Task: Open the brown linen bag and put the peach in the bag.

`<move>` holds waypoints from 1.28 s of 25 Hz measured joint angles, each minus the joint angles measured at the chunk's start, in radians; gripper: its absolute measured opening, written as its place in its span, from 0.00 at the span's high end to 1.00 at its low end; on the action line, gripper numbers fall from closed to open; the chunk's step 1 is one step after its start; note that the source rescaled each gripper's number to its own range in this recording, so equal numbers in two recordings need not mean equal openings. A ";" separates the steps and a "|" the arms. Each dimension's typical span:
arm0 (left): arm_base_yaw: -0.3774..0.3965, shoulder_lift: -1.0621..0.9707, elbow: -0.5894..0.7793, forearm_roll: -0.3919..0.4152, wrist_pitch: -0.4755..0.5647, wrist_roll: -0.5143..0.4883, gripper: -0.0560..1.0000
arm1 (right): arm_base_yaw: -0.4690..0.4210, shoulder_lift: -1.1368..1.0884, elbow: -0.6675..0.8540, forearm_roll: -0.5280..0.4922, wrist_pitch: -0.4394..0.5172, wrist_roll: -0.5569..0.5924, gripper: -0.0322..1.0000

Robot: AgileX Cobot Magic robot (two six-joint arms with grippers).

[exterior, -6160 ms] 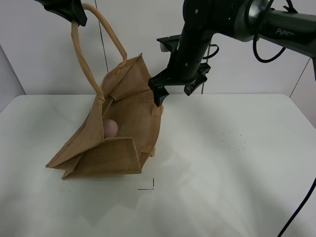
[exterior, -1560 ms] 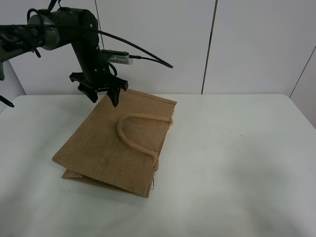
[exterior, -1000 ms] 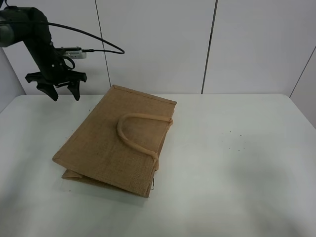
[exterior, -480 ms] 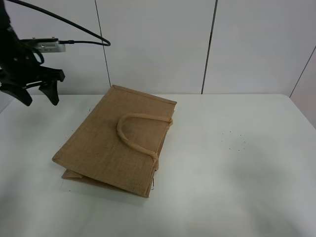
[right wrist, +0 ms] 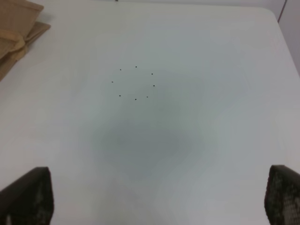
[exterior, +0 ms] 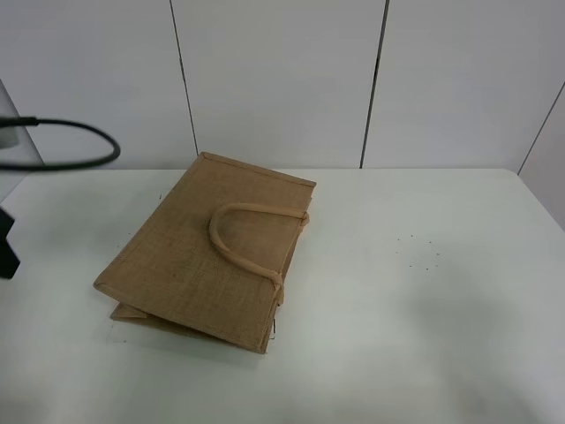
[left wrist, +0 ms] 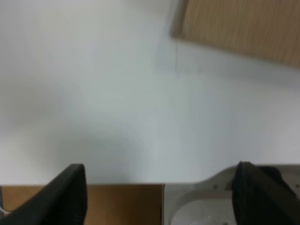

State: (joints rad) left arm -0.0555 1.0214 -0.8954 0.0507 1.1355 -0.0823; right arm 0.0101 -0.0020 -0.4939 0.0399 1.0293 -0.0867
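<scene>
The brown linen bag (exterior: 212, 252) lies flat and closed on the white table (exterior: 415, 318), one beige loop handle (exterior: 238, 238) resting on top. The peach is hidden. My left gripper (left wrist: 159, 190) is open and empty, over the table's edge, away from the bag's corner (left wrist: 243, 28). In the exterior high view only a dark part of the left arm (exterior: 5, 243) and its cable (exterior: 71, 146) show at the left edge. My right gripper (right wrist: 154, 194) is open and empty above bare table, well apart from the bag's corner (right wrist: 14, 23).
A ring of small black dots (right wrist: 136, 82) marks the table right of the bag; it also shows in the exterior high view (exterior: 417, 252). Brown floor (left wrist: 93, 204) shows past the table's edge. White wall panels stand behind the table.
The left arm has swung left away from the bag and almost out of the exterior view. The bag, earlier held open with the peach inside, has lain flat for the last frames.
</scene>
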 joint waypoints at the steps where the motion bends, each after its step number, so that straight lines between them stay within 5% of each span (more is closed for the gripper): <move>1: 0.000 -0.050 0.052 0.000 -0.024 0.000 0.08 | 0.000 0.000 0.000 0.000 0.000 0.000 0.00; 10: 0.000 -0.488 0.391 0.000 -0.081 0.061 0.08 | 0.000 0.000 0.000 -0.001 0.000 0.000 0.00; 20: 0.000 -0.748 0.397 -0.001 -0.082 0.082 0.08 | 0.000 0.000 0.000 -0.001 0.000 0.000 0.00; 32: 0.000 -0.764 0.397 0.003 -0.082 0.082 0.08 | 0.000 0.000 0.000 -0.001 0.000 0.001 0.00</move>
State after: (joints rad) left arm -0.0555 0.2573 -0.4988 0.0535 1.0539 0.0000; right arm 0.0101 -0.0020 -0.4939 0.0391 1.0293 -0.0859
